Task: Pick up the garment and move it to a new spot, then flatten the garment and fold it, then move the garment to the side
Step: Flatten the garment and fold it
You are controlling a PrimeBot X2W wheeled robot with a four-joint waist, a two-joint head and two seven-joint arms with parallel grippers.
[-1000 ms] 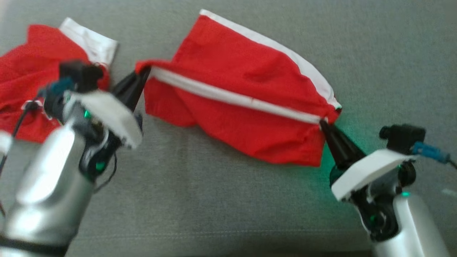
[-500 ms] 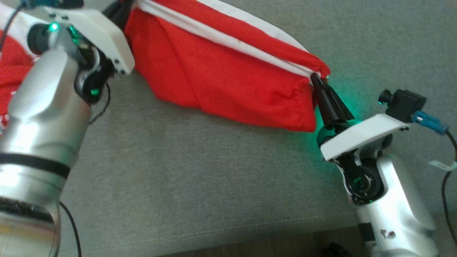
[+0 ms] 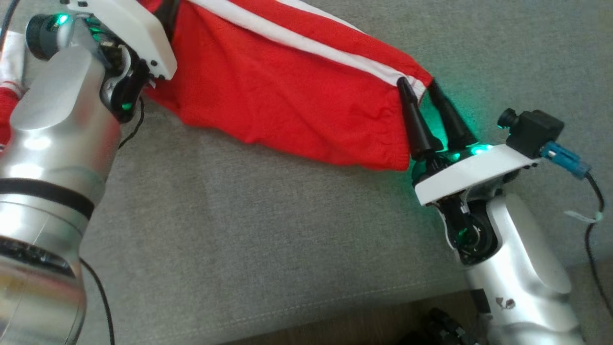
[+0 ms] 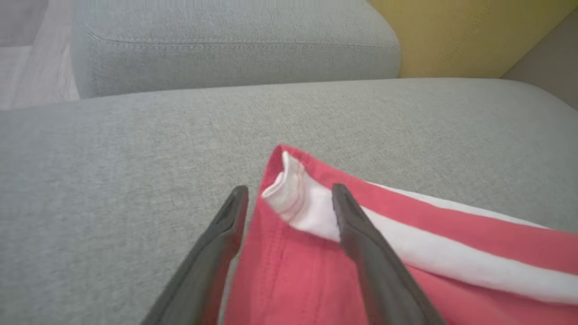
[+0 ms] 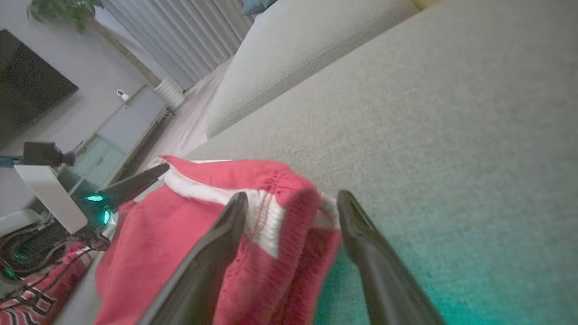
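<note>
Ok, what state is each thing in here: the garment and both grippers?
red garment, lying on the grey cushion, wrinkled, not clamped.
left gripper, open, fingers either side of one garment corner.
right gripper, open, fingers either side of the opposite corner.

The right claw (image 3: pixel 417 82), clamped on the red garment's (image 3: pixel 287 100) waistband corner half a second ago, has parted its fingers, and the corner now lies loose between them. The left claw (image 4: pixel 289 189), shut a second ago, has likewise spread around its corner
</note>
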